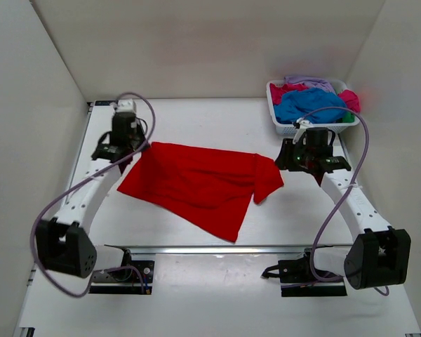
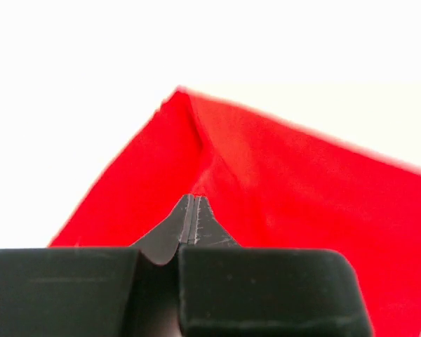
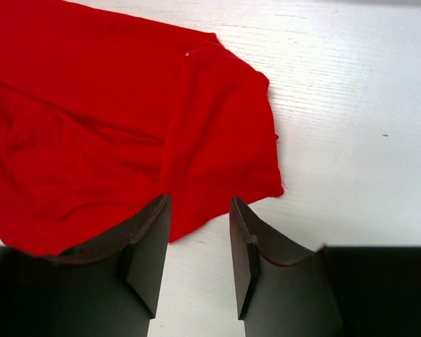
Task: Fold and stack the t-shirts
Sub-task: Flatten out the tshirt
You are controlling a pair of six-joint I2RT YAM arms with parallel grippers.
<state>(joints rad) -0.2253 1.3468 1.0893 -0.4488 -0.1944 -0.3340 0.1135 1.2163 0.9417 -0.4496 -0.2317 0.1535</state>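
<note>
The white table [image 1: 196,119] carried all items under inspection. The red t-shirt [image 1: 196,186] lay unfolded across the middle of it, rumpled. One sleeve pointed toward the right arm [image 1: 351,200] and the lower hem came to a point near the front rail. The left arm [image 1: 91,186] reached forward to the shirt's far left corner, and the right arm reached to a spot just beside the sleeve.

At the far right corner stood a white mesh basket [image 1: 295,130], well apart from the red shirt. Heaped in it were a blue t-shirt [image 1: 309,105], a magenta-pink t-shirt [image 1: 289,91] and a lavender t-shirt [image 1: 309,82] at the back. A sliver of green cloth [image 1: 347,118] showed at the right rim; what garment it was could not be told.

The left gripper [image 2: 195,207] had its fingers pressed together on the red cloth. A crease in the fabric ran up from the tips to a raised peak.

The right gripper [image 3: 200,203] had its fingers apart with nothing between them. The left fingertip [image 3: 154,217] overlapped the sleeve's edge in the wrist view; contact could not be told. The right fingertip stood over bare table.
</note>
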